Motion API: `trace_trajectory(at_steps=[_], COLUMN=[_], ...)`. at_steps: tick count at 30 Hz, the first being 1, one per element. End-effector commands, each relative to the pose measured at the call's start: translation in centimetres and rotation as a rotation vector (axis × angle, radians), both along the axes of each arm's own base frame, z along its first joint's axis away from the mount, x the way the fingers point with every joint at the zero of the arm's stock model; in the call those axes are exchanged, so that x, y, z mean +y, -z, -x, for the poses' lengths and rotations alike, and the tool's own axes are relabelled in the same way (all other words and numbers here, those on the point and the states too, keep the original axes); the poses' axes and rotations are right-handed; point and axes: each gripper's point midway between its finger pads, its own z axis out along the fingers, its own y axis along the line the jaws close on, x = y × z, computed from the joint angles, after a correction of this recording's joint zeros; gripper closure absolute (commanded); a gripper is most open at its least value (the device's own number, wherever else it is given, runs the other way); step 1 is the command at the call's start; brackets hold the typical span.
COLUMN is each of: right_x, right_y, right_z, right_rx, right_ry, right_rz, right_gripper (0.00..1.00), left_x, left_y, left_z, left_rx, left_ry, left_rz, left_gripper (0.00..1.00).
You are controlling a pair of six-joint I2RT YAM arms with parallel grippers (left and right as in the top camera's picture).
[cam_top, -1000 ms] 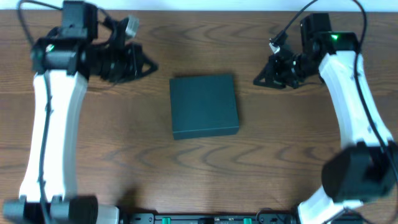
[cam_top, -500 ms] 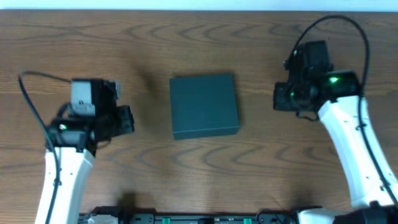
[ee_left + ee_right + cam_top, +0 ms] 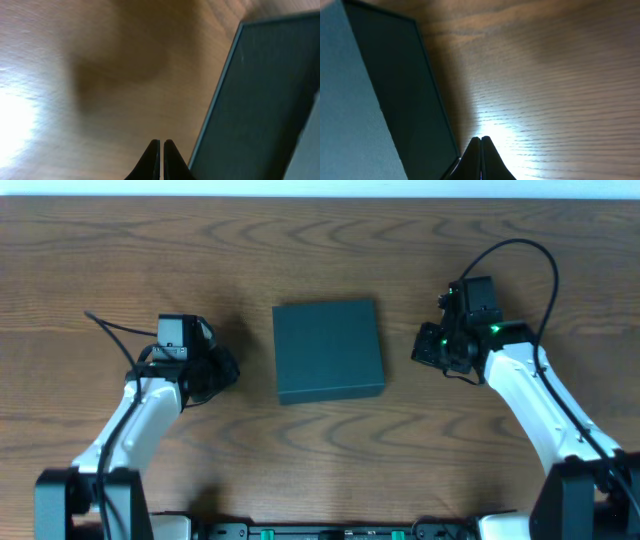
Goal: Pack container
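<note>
Here, closest in each wrist view, the left gripper [image 3: 161, 145] and the right gripper [image 3: 481, 140] both have their fingers pressed together with nothing between them. Just beyond them, the container [image 3: 328, 350] lies closed on the table [image 3: 320, 470] between the two arms, inward of each tool. It looks nearly square, so no long axis stands out. Neither gripper touches it, and the right one seems slightly nearer.

Wood-grain table [image 3: 330, 450]; closed teal container [image 3: 328, 350] flat at centre, lid down
</note>
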Motion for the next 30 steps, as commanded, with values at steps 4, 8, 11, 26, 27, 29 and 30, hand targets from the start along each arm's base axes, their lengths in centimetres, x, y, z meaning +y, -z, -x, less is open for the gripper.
trace_trajectory(at_steps=[4, 8, 11, 26, 27, 29, 30], right_x=[3.5, 6.0, 7.2, 9.0, 9.0, 9.0, 9.0], right_y=[2.0, 2.8, 3.3, 3.2, 3.2, 3.2, 3.2], right_z=[-0.3, -1.1, -1.2, -0.8, -0.8, -0.9, -0.9], right_rx=[0.047, 0.053, 0.067, 0.074, 0.072, 0.072, 0.074], right_ry=[-0.041, -0.057, -0.06, -0.087, -0.087, -0.083, -0.078], right_rz=[-0.107, -0.201, -0.24, -0.274, -0.275, -0.276, -0.277], right_gripper=[0.99, 0.98, 0.98, 0.98, 0.98, 0.98, 0.99], left_x=[-2.8, -3.8, -4.5, -6.4, -6.7, -7.1, -7.3], left_y=[0.7, 0.1, -0.3, -1.6, -2.1, -2.9, -3.3], left_z=[-1.2, -2.1, -2.7, -4.1, -4.5, -5.2, -5.6], left_rx=[0.008, -0.037, -0.059, -0.128, -0.148, -0.18, -0.196], left_ry=[-0.018, -0.001, -0.01, -0.028, -0.024, -0.04, -0.044], left_rz=[0.125, 0.148, 0.166, 0.194, 0.217, 0.245, 0.257], left_gripper=[0.94, 0.94, 0.94, 0.94, 0.94, 0.94, 0.94])
